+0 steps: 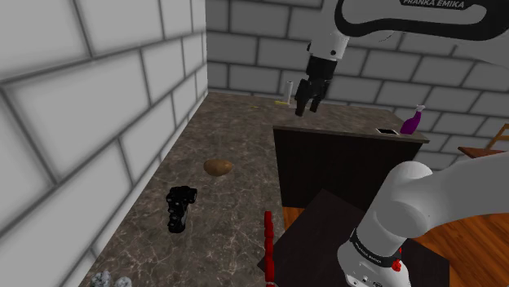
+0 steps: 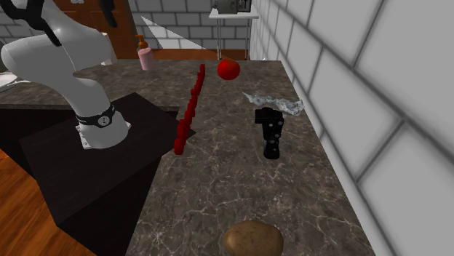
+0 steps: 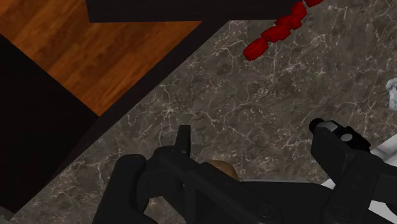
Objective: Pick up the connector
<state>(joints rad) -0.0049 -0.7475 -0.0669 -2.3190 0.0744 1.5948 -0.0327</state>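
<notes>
Hand (image 1: 307, 107) hangs high above the table (image 1: 236, 139), near the back wall, fingers apart at a moderate width, nothing between them. Connector (image 1: 179, 209) (image 2: 271, 132) (image 3: 340, 151) is a black blocky piece with small white dots, lying on the marbled table toward the side wall, well apart from the hand. Crumpled foil (image 2: 277, 103) sits just beside it, contact unclear. A brown potato (image 1: 217, 167) (image 2: 252, 238) lies near it on the table. Red bead string (image 1: 267, 235) (image 2: 190, 109) runs along the table edge next to the dark stand (image 2: 87, 171). Red round fruit (image 2: 228, 69) sits at the end of the string.
</notes>
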